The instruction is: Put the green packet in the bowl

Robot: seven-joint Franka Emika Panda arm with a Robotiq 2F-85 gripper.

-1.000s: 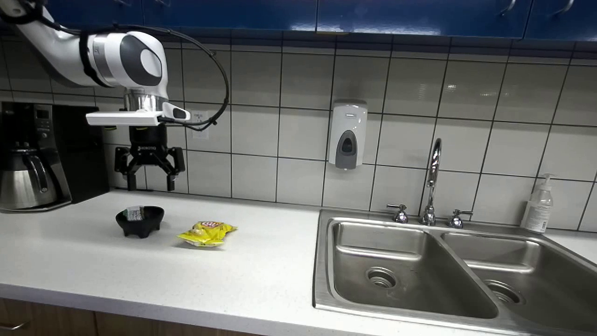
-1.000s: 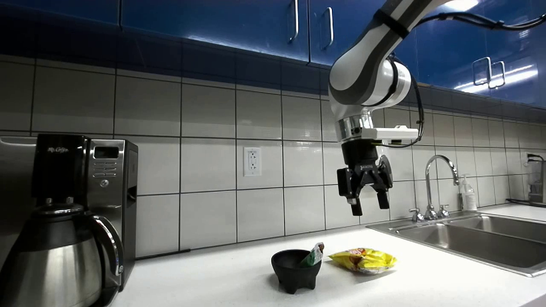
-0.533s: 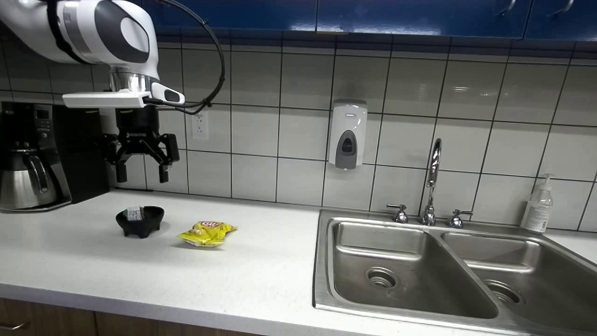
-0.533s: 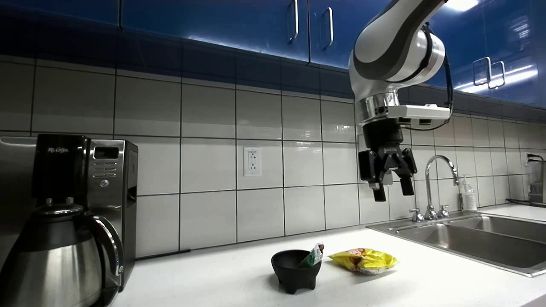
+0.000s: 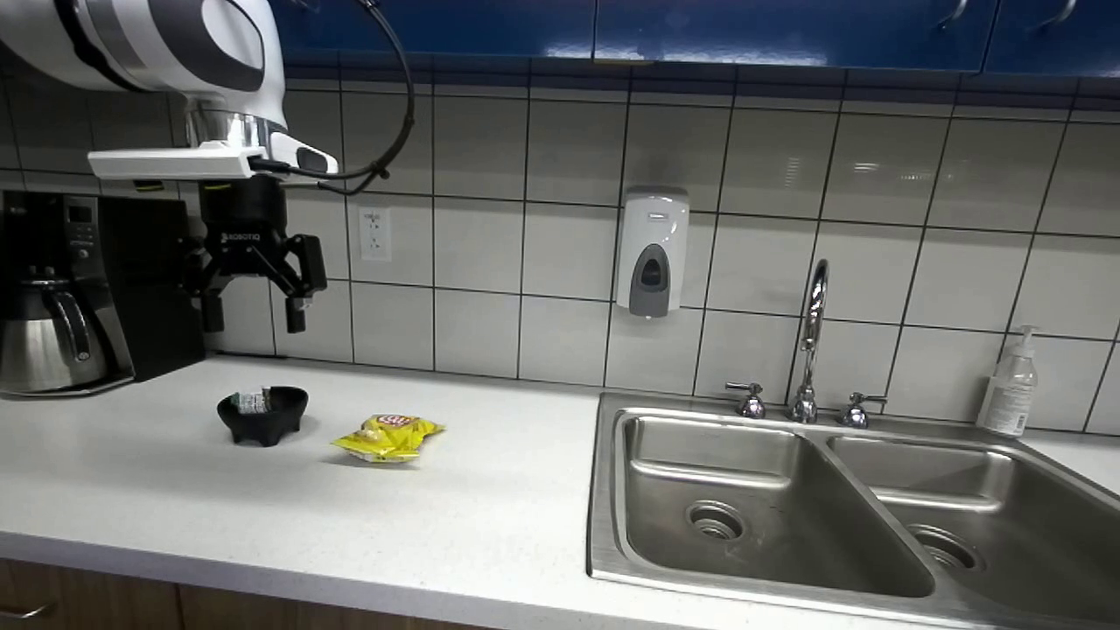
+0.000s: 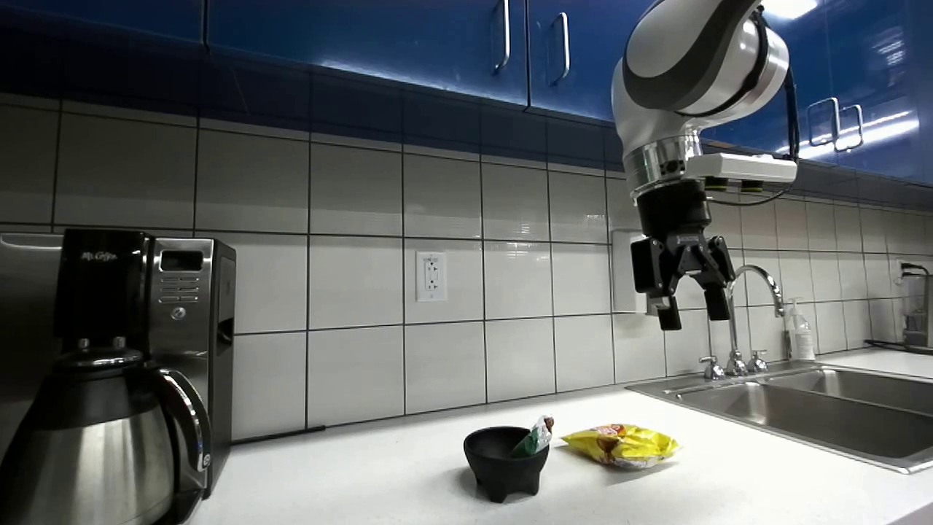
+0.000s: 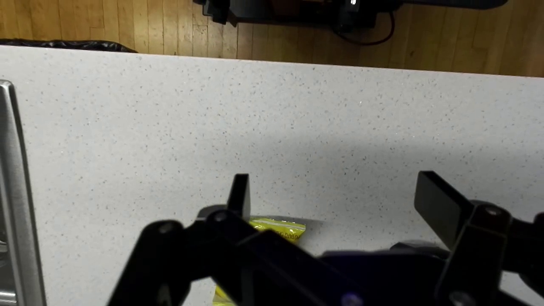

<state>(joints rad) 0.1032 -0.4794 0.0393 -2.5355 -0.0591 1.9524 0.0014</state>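
Gripper (image 6: 693, 312) risen, the green packet (image 6: 534, 440) slants lengthwise up from the bowl (image 6: 503, 468).

The white and grey arm (image 6: 678, 65) hangs high in both exterior views, its upper part cut off by the frame. Below the silvery wrist (image 6: 662, 162) the black tool (image 5: 254, 317) points down — its two fingers (image 7: 437, 206) spread well apart. The wrist view shows them from close by, mostly in dark outline — a wide gap between the two.
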